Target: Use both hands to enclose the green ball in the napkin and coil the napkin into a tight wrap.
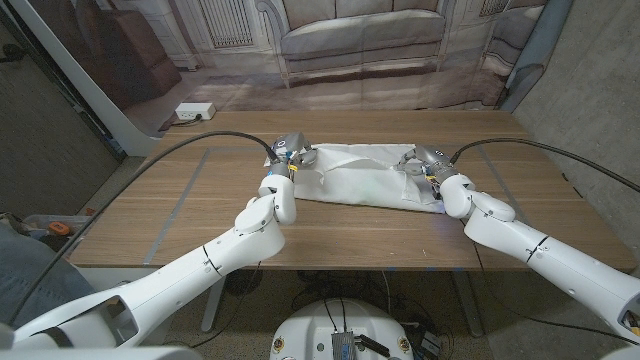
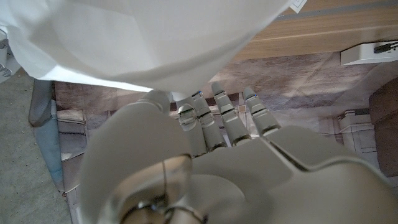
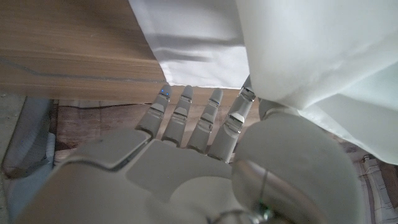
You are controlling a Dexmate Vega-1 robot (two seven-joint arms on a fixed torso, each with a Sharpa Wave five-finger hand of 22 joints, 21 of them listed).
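The white napkin (image 1: pixel 358 180) lies spread across the far middle of the wooden table (image 1: pixel 200 215), a long band running from the nine o'clock side to the three o'clock side between the two hands. Its cloth is creased and folded over on itself, with a raised fold along the far edge and a faint greenish tint near its middle; the green ball itself cannot be made out, so whether it sits under the cloth cannot be told.

The left hand (image 1: pixel 287 152) is at the napkin's nine o'clock end, touching the cloth there. In the left wrist view the napkin (image 2: pixel 155 43) hangs draped just past the fingers (image 2: pixel 227 115), which reach up side by side towards it; whether they pinch the cloth cannot be told.

The right hand (image 1: pixel 425 165) is at the napkin's three o'clock end, on the cloth. In the right wrist view the fingers (image 3: pixel 211 115) stretch out close together to the napkin's hem (image 3: pixel 199 59), and a fold of cloth drapes over the thumb side; a real grip cannot be confirmed.

A white power strip (image 1: pixel 194 112) lies on the table's far corner at eleven o'clock.
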